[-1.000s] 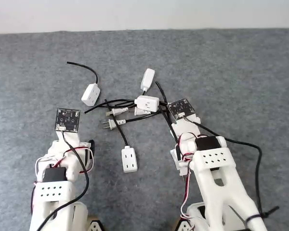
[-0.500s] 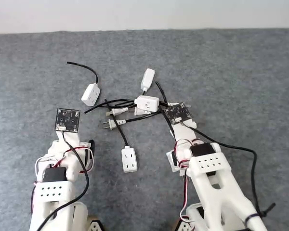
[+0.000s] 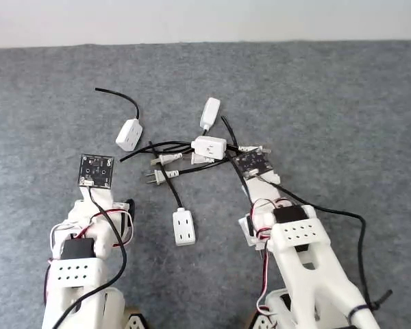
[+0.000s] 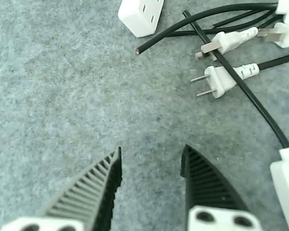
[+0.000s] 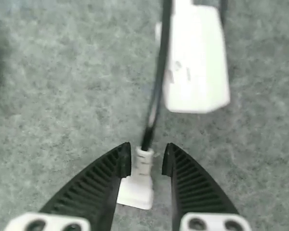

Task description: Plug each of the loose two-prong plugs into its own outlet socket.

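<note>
In the right wrist view my right gripper [image 5: 145, 149] is open, with its fingers close on either side of a white two-prong plug [image 5: 138, 185] lying on the carpet. The plug's black cord runs across a white outlet socket [image 5: 195, 57] just beyond. In the high view the right wrist [image 3: 253, 163] sits beside the middle socket [image 3: 209, 146]. My left gripper [image 4: 151, 156] is open over bare carpet. Two loose plugs [image 4: 226, 41] [image 4: 221, 79] lie ahead of it, seen from above as plugs [image 3: 166, 159] [image 3: 157, 176]. The left wrist [image 3: 114, 215] is nearer me than a socket [image 3: 129, 133].
More white sockets lie at the back [image 3: 209, 113] and between the arms [image 3: 183, 227]. Black cords [image 3: 166, 145] cross and tangle around the middle socket. A cut cord end [image 4: 138, 50] lies near the socket [image 4: 141, 12]. Grey carpet [image 3: 342, 103] stretches open on the right.
The right arm has lowered slightly toward the plug beside the socket beneath it. The left arm has stayed still.
</note>
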Robot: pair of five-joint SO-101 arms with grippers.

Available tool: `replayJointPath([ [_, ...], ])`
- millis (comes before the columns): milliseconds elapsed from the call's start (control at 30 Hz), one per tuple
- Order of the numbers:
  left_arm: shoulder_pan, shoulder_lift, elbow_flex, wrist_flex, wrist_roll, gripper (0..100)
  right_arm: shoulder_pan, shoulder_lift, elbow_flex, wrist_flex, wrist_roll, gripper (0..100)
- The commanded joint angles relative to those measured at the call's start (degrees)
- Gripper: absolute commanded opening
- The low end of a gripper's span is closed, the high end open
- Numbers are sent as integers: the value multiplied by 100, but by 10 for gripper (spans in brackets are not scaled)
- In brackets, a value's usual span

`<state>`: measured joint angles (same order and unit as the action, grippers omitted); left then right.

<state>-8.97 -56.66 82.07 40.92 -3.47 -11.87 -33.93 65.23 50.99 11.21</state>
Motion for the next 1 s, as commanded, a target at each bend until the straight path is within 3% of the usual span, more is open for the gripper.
replayJointPath([
  [0, 0, -88, -224, -141, 0, 193, 277, -84, -62, -75, 62, 116],
  [967, 0, -88, -224, -141, 0, 193, 110, -75, -35, -163, 70, 114],
])
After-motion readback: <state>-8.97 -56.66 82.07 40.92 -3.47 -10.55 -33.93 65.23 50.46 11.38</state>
